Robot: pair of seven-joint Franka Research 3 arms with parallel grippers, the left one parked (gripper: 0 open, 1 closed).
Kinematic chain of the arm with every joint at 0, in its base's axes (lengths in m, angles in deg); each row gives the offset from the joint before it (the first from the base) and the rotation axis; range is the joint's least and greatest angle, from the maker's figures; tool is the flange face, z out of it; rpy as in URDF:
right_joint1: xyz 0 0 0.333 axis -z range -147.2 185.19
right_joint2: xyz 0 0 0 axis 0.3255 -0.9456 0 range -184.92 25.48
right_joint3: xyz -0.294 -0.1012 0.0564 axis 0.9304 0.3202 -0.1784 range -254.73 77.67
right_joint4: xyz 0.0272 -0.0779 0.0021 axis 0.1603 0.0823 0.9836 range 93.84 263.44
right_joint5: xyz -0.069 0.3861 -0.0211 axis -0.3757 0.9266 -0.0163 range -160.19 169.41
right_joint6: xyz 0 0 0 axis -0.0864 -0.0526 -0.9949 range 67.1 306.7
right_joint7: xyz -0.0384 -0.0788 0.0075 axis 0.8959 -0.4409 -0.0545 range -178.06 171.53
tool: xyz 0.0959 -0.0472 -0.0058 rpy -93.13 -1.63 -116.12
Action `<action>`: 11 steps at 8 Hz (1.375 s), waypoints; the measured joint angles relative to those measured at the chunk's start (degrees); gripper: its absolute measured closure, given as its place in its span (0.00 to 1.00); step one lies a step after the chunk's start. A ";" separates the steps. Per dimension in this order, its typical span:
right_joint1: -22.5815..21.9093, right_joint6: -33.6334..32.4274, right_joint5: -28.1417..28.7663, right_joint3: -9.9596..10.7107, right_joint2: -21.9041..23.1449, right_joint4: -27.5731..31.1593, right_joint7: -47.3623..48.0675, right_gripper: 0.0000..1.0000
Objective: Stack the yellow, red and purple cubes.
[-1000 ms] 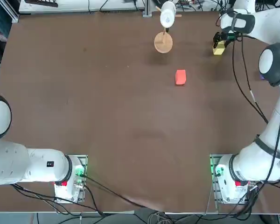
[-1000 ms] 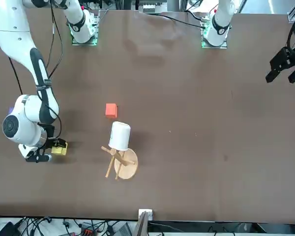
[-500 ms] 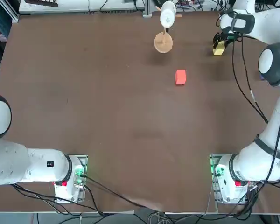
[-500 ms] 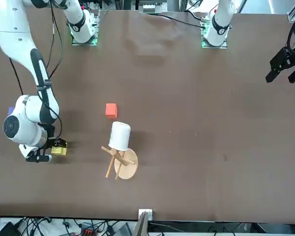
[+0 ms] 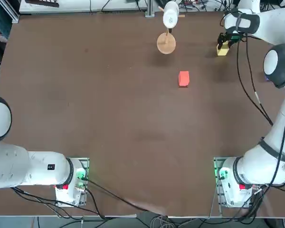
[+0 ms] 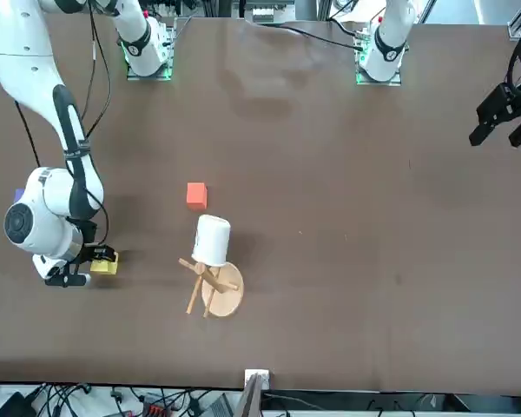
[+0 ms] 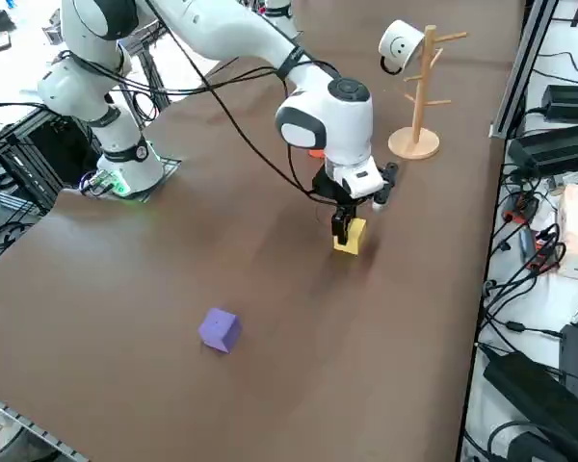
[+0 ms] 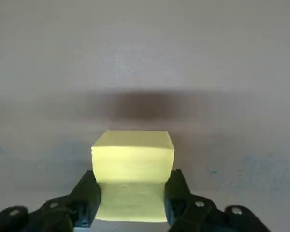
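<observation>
The yellow cube sits at the table's far right, low at the surface. My right gripper reaches down over it, shut on it, and in the wrist view a dark finger presses each of its sides. The red cube lies alone toward the table's middle, well apart from the gripper. The purple cube rests on the table nearer the right arm's base side, mostly hidden behind the arm in the top view.
A round wooden-based stand carrying a white mug stands at the far edge, left of the red and yellow cubes. Cables and boxes lie just beyond the table's far edge.
The right gripper's fingers have closed in from wide open onto the yellow cube's sides. The arm and the cubes have hardly shifted.
</observation>
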State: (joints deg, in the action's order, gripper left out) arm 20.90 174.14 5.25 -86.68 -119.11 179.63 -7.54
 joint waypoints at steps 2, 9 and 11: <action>-0.05 -0.90 0.00 0.00 0.37 -0.06 0.14 0.32; -0.17 -4.84 0.01 -0.05 18.57 17.54 0.23 0.30; -0.30 -4.80 0.01 -0.07 25.31 26.22 0.23 0.28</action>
State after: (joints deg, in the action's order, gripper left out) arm 20.60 169.35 5.26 -86.74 -93.80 205.85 -7.31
